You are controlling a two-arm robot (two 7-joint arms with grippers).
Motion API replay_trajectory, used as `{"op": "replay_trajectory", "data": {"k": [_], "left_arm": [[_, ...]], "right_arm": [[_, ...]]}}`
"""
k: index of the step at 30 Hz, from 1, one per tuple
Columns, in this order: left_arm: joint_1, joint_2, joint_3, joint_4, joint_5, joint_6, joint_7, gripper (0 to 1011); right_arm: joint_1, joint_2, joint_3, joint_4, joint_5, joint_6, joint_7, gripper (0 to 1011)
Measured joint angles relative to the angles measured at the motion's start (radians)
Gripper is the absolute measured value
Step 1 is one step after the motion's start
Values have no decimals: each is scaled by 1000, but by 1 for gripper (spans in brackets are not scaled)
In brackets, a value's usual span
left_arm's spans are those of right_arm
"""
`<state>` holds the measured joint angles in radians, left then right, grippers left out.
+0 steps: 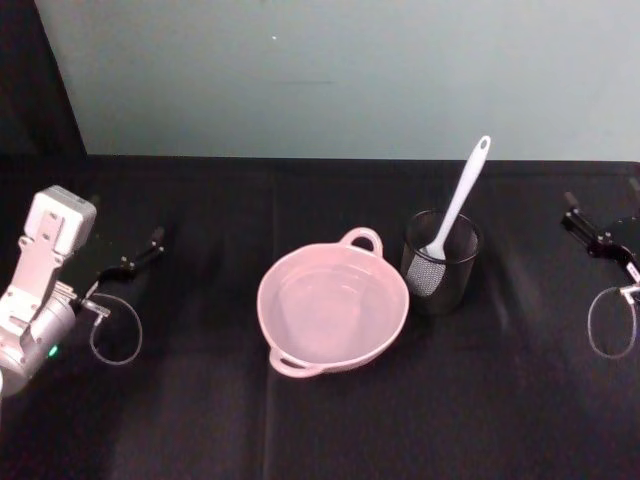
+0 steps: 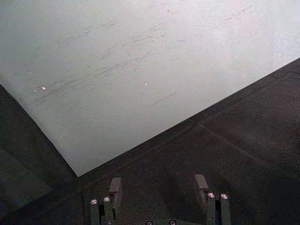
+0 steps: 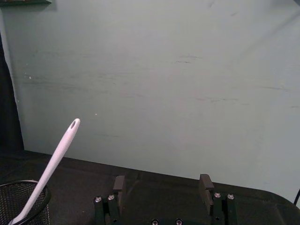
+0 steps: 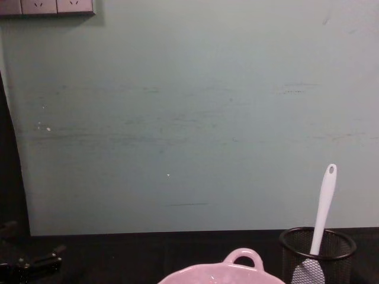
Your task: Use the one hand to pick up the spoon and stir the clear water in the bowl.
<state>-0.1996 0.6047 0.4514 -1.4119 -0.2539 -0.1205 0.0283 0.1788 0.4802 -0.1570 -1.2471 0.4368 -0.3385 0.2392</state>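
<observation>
While both arms sit out at the sides of the black worktop [image 1: 320, 430], the spoon [image 1: 455, 208] stands untouched in a black wire-mesh cup [image 1: 441, 262], scoop end down and handle leaning up and away toward the pale green wall [image 1: 350, 70]. From the chest view the spoon [image 4: 320, 222] rises well above the cup's rim [image 4: 318, 242], the oval hole at its tip plain to see. The pink bowl [image 1: 333, 307] rests near the middle of the worktop, just beside the cup on the robot's left, with 1 loop handle on its far rim and another on its near rim; clear water lies inside it.

The left claw [image 1: 140, 256] hovers low at the left edge of the worktop, well apart from the bowl, and its wrist view shows its 2 fingers [image 2: 115, 187] spread wide with nothing between them. The right claw [image 1: 585, 228] sits at the far right edge, also well apart from the cup; its fingers [image 3: 205, 183] are likewise spread apart and hold nothing, and the spoon [image 3: 49, 171] appears beyond them in the cup [image 3: 23, 204].
</observation>
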Motion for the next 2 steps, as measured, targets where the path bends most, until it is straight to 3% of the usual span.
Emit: {"op": "replay_trajectory", "data": {"k": [2], "left_arm": [[0, 0, 0, 0, 0, 0, 0, 1011]], "right_arm": [[0, 0, 0, 0, 0, 0, 0, 1002]]}}
